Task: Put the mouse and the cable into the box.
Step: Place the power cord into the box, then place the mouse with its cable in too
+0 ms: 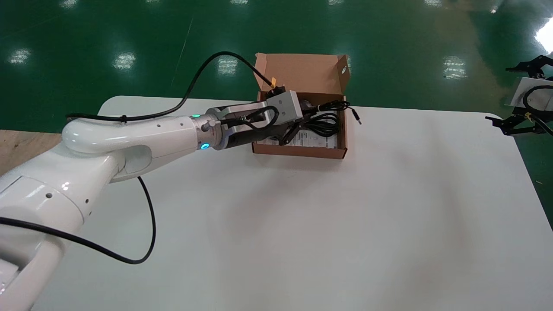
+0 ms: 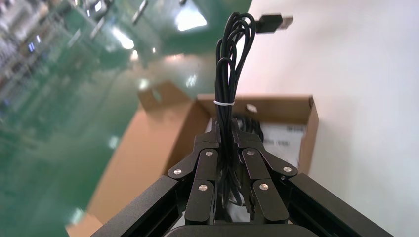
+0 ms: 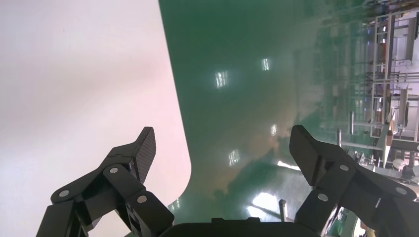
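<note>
An open brown cardboard box (image 1: 302,152) stands at the far middle of the white table, its lid (image 1: 302,71) raised. My left gripper (image 1: 302,121) reaches over the box and is shut on a tied bundle of black cable (image 2: 228,74). The cable's loops (image 1: 324,123) are held above the box and its USB plug (image 1: 356,116) sticks out past the right wall. A dark rounded shape (image 1: 306,103) inside the box behind the gripper looks like the mouse, mostly hidden. My right gripper (image 3: 222,143) stands open with nothing between its fingers, parked off the table's far right edge (image 1: 499,93).
A white printed sheet (image 1: 315,139) lies on the box floor. The left arm's black hose (image 1: 142,242) loops over the table's near left. The white table (image 1: 345,216) stretches wide to the right of the box; green floor lies beyond its edges.
</note>
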`<act>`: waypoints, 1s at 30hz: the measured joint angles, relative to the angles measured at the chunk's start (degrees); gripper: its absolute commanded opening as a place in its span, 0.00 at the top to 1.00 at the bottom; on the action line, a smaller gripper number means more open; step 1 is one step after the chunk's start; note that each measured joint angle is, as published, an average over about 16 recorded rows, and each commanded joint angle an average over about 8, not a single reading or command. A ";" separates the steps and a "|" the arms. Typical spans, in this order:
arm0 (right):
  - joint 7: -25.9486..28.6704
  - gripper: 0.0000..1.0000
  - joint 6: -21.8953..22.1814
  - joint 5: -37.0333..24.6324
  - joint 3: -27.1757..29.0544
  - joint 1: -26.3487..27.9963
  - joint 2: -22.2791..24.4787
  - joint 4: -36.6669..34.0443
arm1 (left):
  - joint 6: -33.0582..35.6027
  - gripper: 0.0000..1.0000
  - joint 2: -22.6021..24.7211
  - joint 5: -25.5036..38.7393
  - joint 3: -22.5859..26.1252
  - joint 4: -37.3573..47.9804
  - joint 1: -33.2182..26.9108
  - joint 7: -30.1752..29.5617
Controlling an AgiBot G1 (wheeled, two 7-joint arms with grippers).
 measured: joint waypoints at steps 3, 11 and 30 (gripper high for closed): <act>-0.42 0.00 -0.74 -0.47 -0.33 0.20 0.68 -0.02 | -1.32 1.00 -0.13 -0.24 2.03 0.69 -0.04 -1.59; -0.97 0.00 -2.23 -1.74 -1.22 0.71 2.03 -0.23 | -3.70 0.71 -0.31 1.26 7.03 2.00 -1.18 -2.73; 3.36 0.00 -5.40 0.15 -0.27 -1.75 3.10 3.46 | -4.99 0.00 -1.33 1.90 12.05 0.59 -1.65 -4.35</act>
